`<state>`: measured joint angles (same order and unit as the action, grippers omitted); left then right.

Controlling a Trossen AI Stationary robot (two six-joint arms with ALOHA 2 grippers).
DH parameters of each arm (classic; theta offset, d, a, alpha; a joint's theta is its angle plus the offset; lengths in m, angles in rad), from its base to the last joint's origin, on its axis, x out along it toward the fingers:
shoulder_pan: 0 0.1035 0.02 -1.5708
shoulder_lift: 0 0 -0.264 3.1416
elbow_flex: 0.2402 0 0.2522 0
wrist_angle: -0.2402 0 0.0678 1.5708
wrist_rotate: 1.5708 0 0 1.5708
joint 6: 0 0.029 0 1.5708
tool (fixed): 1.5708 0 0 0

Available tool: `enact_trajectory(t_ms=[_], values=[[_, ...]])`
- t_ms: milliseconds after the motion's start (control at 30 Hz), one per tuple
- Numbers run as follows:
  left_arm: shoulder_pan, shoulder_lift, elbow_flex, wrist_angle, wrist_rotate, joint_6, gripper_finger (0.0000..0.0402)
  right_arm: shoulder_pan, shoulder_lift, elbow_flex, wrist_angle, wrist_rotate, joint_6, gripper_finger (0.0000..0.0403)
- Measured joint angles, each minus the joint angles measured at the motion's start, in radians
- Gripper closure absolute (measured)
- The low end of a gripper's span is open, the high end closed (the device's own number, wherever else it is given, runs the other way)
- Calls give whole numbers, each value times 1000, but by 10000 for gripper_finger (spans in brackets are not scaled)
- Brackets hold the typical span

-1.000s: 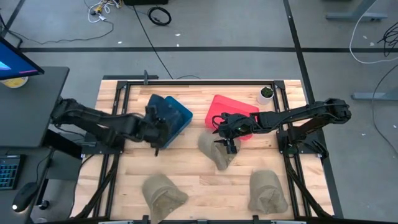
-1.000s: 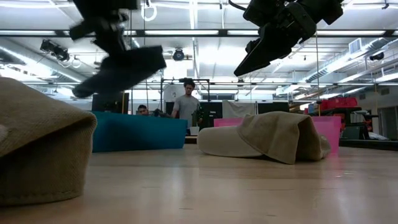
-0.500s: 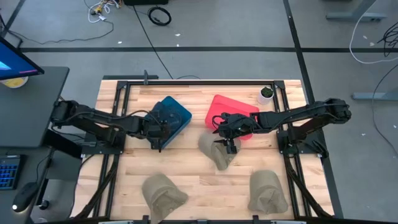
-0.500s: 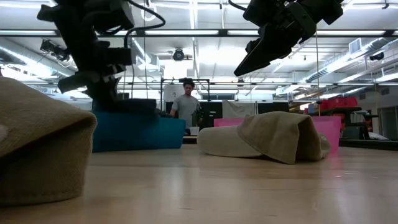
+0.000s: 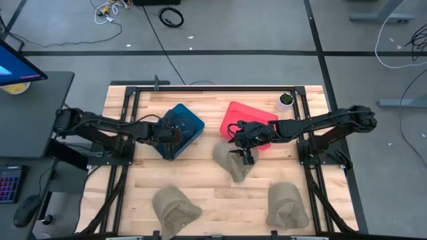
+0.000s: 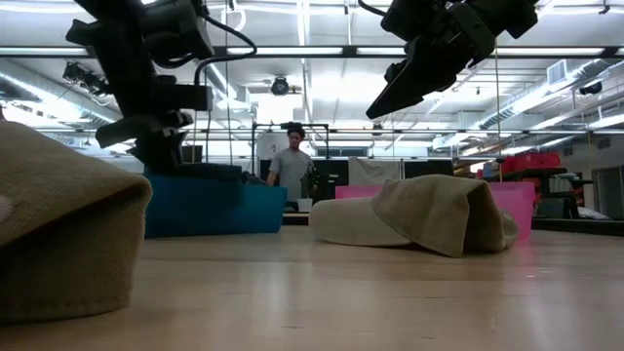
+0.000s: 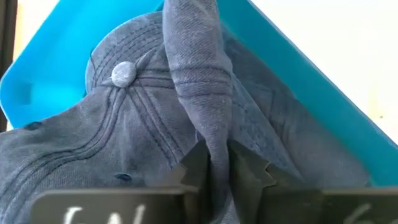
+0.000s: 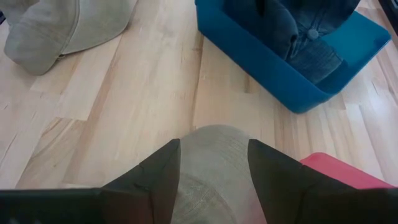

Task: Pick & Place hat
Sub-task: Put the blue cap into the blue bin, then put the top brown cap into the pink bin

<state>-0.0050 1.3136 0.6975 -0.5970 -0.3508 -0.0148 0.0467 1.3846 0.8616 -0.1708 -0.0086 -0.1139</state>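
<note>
A blue denim hat (image 7: 124, 124) lies in the blue bin (image 5: 189, 121), its crown button (image 7: 123, 73) facing up. My left gripper (image 7: 217, 168) is down in that bin (image 6: 214, 207), starting to open around the denim. A tan hat (image 5: 233, 164) rests on the table in front of the red bin (image 5: 248, 117). My right gripper (image 5: 241, 151) hangs open above this tan hat (image 8: 214, 158), a finger on either side of it and well clear of it (image 6: 419, 214). In the low view the right gripper (image 6: 385, 105) is high over the hat. My left gripper has a raised fold of the denim hat's crown (image 7: 208, 124) between its two fingers (image 7: 194, 167), coming from above. The fold stands up as a ridge between them. The rest of the hat lies inside the blue bin.
Two more tan hats lie near the table's near edge, one left (image 5: 175, 207) and one right (image 5: 287, 207). A small potted plant (image 5: 285, 100) stands at the far right corner. Bare wood shows between the bins and the near hats. A person stands in the room beyond.
My left gripper has gone down, carrying the denim hat from hanging in the air above the table into the blue bin, where it now lies. The gripper has begun to open.
</note>
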Motion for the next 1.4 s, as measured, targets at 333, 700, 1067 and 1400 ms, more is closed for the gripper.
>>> enact_trajectory(t_ms=[333,700,1067,1400], values=[[11,-20,41,-26,42,0,244,0,0,0,22,0,43,211],[-19,-57,205,-69,26,35,175,35,7,0,-66,-2,-63,211],[-20,-57,206,-35,7,52,178,-7,197,0,-101,1,-121,211],[-20,-57,206,-19,4,45,179,-33,322,3,2,8,-171,230]])
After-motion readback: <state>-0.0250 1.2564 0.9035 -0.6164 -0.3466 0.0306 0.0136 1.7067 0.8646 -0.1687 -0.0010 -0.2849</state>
